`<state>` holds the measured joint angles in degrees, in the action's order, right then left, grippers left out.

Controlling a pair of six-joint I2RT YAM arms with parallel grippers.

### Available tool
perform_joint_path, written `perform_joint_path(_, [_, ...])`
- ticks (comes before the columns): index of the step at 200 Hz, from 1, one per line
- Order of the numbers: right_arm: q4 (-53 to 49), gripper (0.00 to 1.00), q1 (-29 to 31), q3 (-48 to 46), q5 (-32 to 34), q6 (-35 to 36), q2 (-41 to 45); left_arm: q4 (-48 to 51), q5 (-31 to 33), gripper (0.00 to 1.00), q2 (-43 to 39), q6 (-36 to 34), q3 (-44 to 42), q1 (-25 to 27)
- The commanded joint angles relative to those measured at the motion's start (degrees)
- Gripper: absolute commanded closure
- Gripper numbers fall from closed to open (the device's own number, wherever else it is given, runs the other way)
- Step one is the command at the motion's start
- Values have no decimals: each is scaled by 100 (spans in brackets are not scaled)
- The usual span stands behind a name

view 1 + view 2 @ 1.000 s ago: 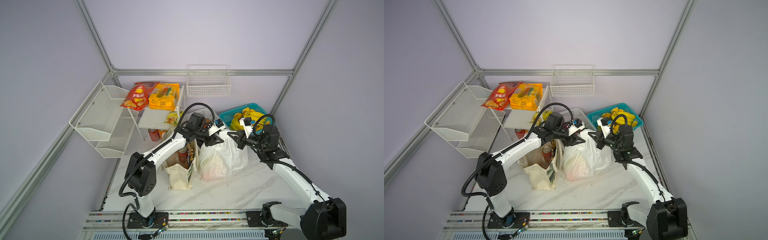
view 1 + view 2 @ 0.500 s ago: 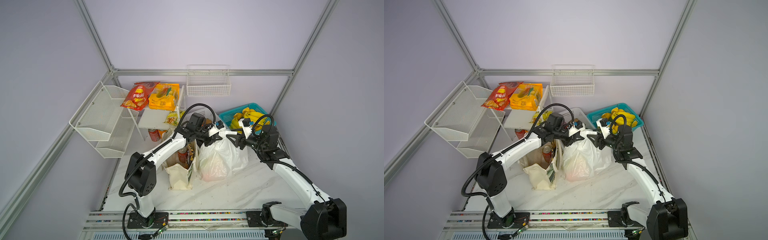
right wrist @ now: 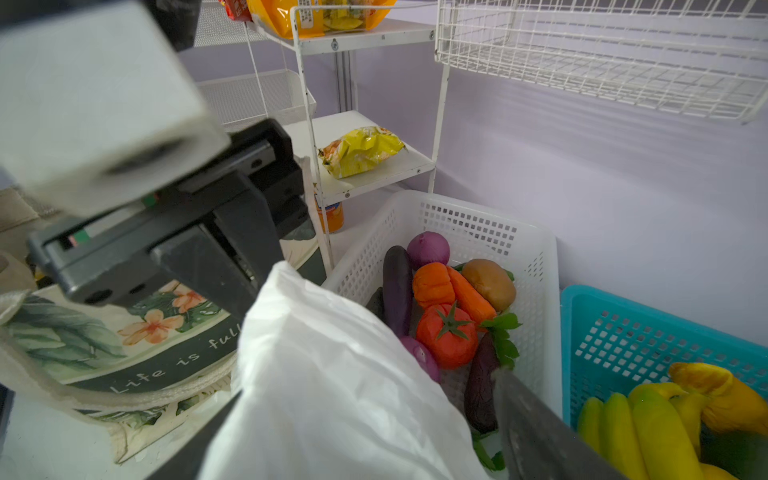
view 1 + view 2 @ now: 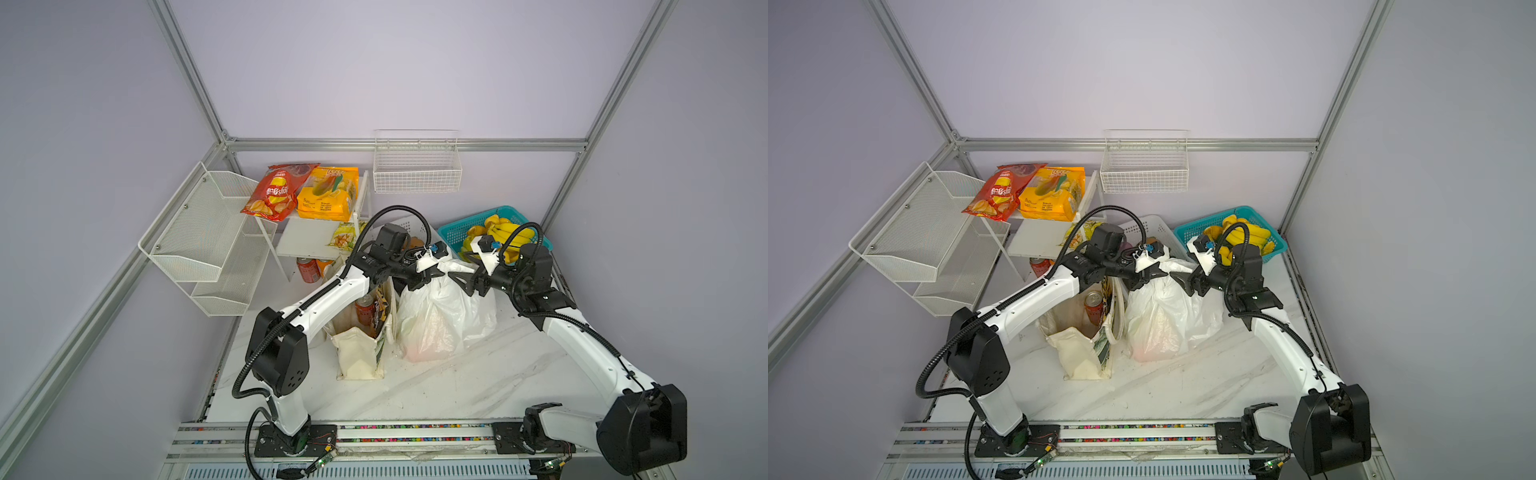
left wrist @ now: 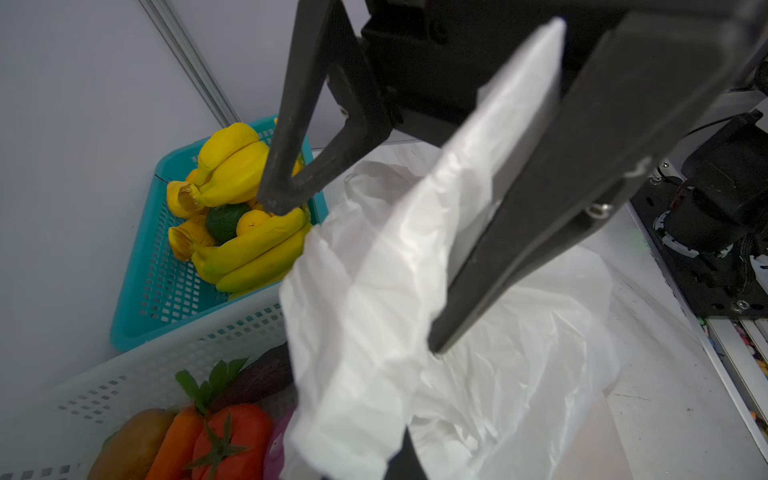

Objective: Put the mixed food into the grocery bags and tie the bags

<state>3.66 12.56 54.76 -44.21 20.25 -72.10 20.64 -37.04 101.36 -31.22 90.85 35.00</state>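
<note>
Packing looks done; the tying is left. The thin, crinkly white bag slumps mid-table, with a pinkish blur inside that is perhaps the oranges. At its 9 o'clock the stiff cream tote stands open, a smooth metal can upright inside. At the bag's 12 o'clock, the left gripper pinches its gathered top. The right gripper is spread around the plastic beside it.

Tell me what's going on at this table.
Two robot arms are working at the top of the white plastic bag. The left gripper has its jaws shut on the bag's pulled-up handle. The right gripper sits opposite, jaws open with that plastic between them. The canvas tote stands beside the bag, open, with a can inside.
</note>
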Motion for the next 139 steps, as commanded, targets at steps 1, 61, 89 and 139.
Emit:
perform_joint_path(1, [-330, 16, 30, 225, -396, 614, -188, -250, -92, 100, -319, -250, -256, 24])
perform_joint_path(61, [-316, 30, 29, 331, -604, 673, -330, -124, -120, 100, -312, -401, -243, 22])
perform_joint_path(89, [-433, 45, 28, 442, -606, 700, -501, -109, -136, 100, -310, -411, -243, 24])
perform_joint_path(139, [-147, 85, 36, 284, -632, 176, -386, 5, 82, 90, -331, -273, -278, 33])
